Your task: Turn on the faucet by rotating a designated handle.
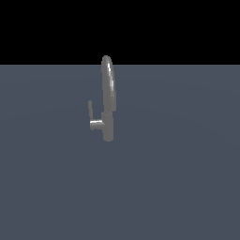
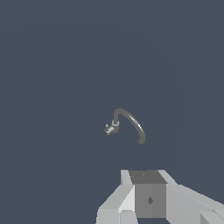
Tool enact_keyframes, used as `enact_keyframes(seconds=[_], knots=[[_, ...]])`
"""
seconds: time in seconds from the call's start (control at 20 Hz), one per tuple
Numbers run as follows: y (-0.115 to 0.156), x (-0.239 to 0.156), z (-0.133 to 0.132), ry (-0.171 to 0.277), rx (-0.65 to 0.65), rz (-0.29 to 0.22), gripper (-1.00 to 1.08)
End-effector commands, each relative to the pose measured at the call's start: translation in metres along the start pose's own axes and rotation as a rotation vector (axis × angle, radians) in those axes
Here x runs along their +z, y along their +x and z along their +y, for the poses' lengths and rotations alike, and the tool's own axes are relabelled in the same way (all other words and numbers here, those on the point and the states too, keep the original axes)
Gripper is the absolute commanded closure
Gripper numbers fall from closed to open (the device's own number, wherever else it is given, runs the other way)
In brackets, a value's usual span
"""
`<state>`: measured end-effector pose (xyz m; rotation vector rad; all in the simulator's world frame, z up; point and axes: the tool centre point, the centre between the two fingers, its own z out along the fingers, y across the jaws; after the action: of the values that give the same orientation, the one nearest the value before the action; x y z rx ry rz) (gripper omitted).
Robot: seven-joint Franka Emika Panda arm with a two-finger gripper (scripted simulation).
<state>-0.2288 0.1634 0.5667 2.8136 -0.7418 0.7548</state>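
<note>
Standing upright on the flat grey-blue floor (image 1: pixel 178 187), the faucet (image 1: pixel 108 101) is seen well apart from the gripper (image 2: pixel 151 199), far out ahead of it. Only the gripper's pale blocky body is shown, so its opening cannot be told; nothing is seen held. The handle (image 1: pixel 90 110) is raised upright beside the spout.
</note>
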Motion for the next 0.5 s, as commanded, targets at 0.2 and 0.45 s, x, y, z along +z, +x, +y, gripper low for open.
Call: enact_keyframes(seconds=[0.2, 0.45], knots=[[-0.005, 0.018, -0.049, -0.046, 0.136, 0.104, 1.08], [-0.007, 0.05, -0.084, -0.089, 0.232, 0.169, 1.08]])
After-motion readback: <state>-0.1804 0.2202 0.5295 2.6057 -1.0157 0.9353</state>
